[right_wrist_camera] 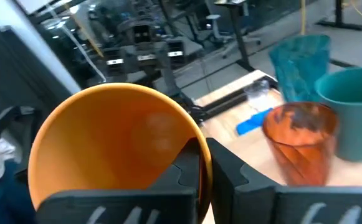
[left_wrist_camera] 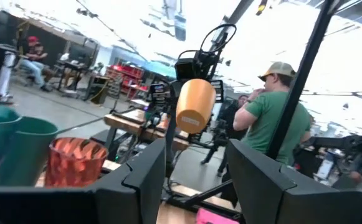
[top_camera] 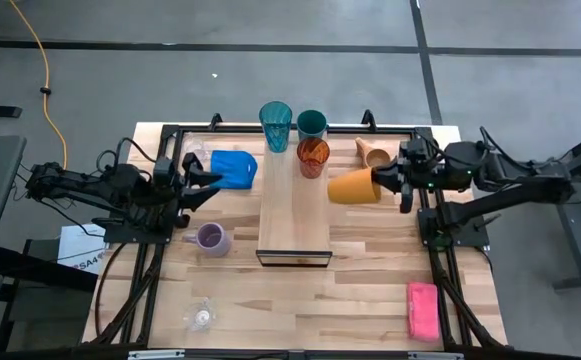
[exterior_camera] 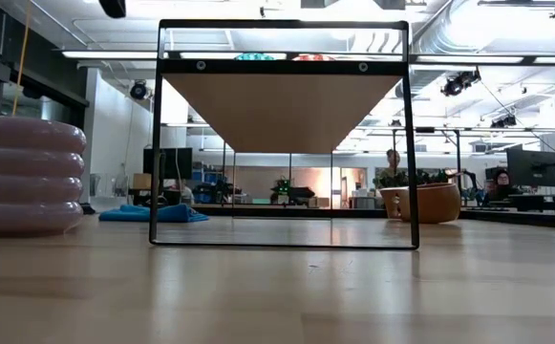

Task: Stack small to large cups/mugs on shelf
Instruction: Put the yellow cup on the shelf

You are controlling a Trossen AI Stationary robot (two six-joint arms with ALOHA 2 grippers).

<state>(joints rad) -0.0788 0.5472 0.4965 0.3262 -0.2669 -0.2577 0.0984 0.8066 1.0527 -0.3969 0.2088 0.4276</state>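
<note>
Taking the shelf (top_camera: 292, 215) as the landmark: well off its left side the left gripper (top_camera: 202, 180) waits with its jaws standing apart around nothing, just beside the blue cloth (top_camera: 234, 167). The lavender mug (top_camera: 210, 238) stands on the table nearer the shelf's front left corner, and a clear glass (top_camera: 201, 316) sits further toward the front of the table on that side.

On the shelf's far end stand the teal tumbler (top_camera: 275, 125), the dark green cup (top_camera: 311, 125) and, just in front of the green one, the red cup (top_camera: 313, 157).

Just off the shelf's right edge, level with the red cup, the right gripper (top_camera: 390, 184) is clamped on the rim of the orange cup (top_camera: 354, 186) (one finger inside the mouth, as the right wrist view shows). The cup is carried on its side: its long axis runs across the table, base toward the shelf, mouth toward the wrist. The tan mug (top_camera: 373, 154) lies behind it, the pink sponge (top_camera: 422, 309) far toward the front right.

The right arm is plainly the nearer one. The shelf's open plank lies to the cup's left, so the move likely calls for a short leftward carry and a turn to upright.
</note>
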